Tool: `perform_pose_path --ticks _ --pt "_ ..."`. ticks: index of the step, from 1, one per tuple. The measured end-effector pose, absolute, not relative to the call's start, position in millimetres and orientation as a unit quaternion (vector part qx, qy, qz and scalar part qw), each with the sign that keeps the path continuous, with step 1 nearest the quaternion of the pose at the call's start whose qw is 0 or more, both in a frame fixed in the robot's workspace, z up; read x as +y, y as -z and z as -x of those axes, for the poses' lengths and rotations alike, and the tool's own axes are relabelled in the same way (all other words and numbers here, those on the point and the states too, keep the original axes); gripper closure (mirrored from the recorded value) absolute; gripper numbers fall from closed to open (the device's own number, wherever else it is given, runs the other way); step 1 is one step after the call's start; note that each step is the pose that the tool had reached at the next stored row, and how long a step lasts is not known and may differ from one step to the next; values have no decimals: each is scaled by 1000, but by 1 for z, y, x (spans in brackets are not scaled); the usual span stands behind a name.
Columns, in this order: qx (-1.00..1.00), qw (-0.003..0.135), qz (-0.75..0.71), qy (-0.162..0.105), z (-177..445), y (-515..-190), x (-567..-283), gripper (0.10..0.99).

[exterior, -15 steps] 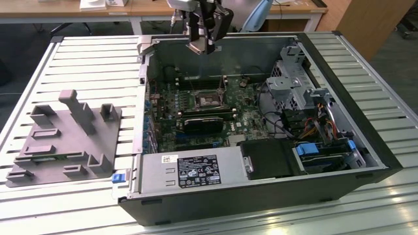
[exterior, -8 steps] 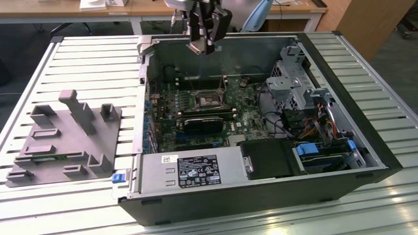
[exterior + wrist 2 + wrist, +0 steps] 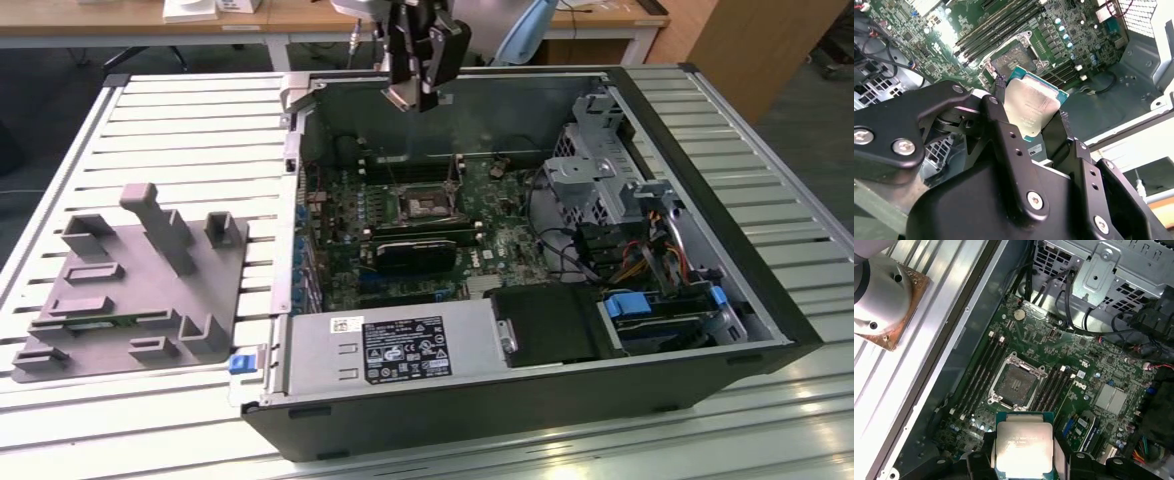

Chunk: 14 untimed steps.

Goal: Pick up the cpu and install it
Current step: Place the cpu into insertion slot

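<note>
The cpu point(image 3: 1024, 447), a flat square chip with a shiny silver top and a thin green rim, sits clamped between my gripper's point(image 3: 1024, 457) two black fingers. In the second wrist view the cpu point(image 3: 1031, 107) is tilted, with a finger point(image 3: 999, 107) pressing on each of two opposite edges of it. In the exterior view my gripper point(image 3: 416, 98) hangs above the back wall of the open computer case point(image 3: 747, 250). The motherboard's open socket point(image 3: 1016, 385) lies below and ahead of the chip, well apart from it; it is the dark square point(image 3: 424, 207) in the exterior view.
A grey plastic block with upright posts point(image 3: 127, 290) stands on the slatted table at the exterior view's left. Inside the case are the power supply point(image 3: 387, 345), a drive cage point(image 3: 601, 160) and cable bundles point(image 3: 641, 250). Memory slots point(image 3: 981, 375) flank the socket. A robot arm's round grey base, bolted to a brown plate, stands outside the case.
</note>
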<state>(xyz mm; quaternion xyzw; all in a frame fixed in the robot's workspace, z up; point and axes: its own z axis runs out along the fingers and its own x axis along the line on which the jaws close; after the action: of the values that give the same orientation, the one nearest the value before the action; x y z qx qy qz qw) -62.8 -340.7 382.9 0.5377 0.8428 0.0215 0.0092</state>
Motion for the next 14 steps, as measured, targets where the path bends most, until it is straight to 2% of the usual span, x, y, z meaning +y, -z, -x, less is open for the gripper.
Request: perform_pose_path --ticks 14 --pt "812 10 -584 -21 63 -382 -341 541"
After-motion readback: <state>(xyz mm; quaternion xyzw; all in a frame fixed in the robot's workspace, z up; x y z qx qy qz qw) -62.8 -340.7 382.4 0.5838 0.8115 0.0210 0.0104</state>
